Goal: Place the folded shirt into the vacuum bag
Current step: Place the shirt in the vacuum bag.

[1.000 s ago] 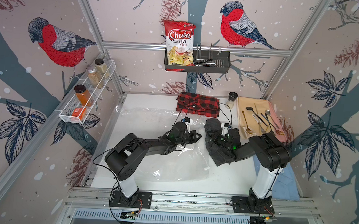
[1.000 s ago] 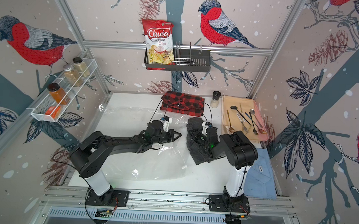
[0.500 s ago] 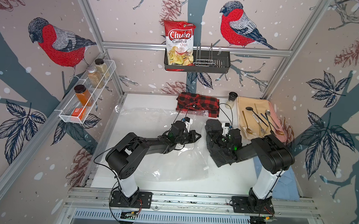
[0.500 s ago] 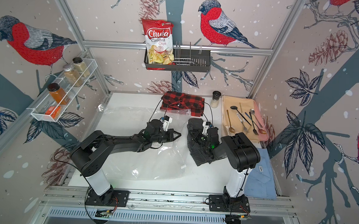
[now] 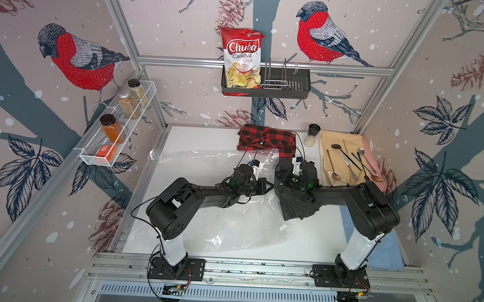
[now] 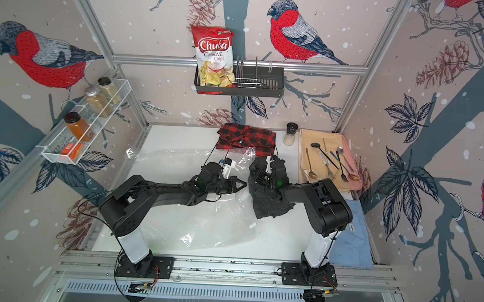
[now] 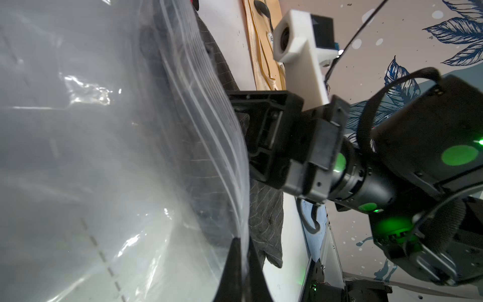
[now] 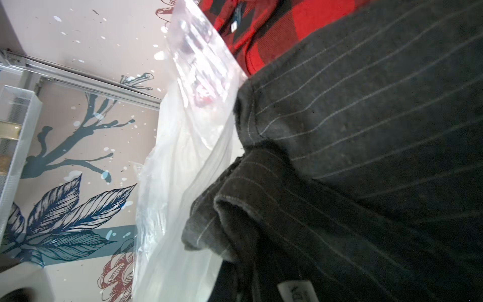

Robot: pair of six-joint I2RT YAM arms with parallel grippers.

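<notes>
The vacuum bag (image 5: 230, 223) (image 6: 202, 221), clear and crinkly, lies across the white table with its mouth facing right. My left gripper (image 5: 270, 185) (image 7: 241, 243) is shut on the bag's zip edge and holds that lip up off the table. A small white slider clip (image 5: 282, 227) sits on the near end of the edge. The folded shirt (image 5: 298, 207) (image 8: 366, 130), dark grey with thin stripes, hangs bunched at the bag's mouth. My right gripper (image 5: 286, 179) is shut on the shirt, and the cloth hides its fingers.
A red-and-black plaid shirt (image 5: 267, 140) lies at the back, touching the bag's far corner. A shaker (image 5: 312, 134) and a beige mat (image 5: 353, 141) with cutlery sit at back right. A light blue cloth (image 5: 393, 253) lies at front right. A wire shelf (image 5: 118, 127) juts from the left wall.
The right arm's elbow has drifted slightly right and the shirt has shifted a little with it. The left arm still holds the bag's edge in the same place.
</notes>
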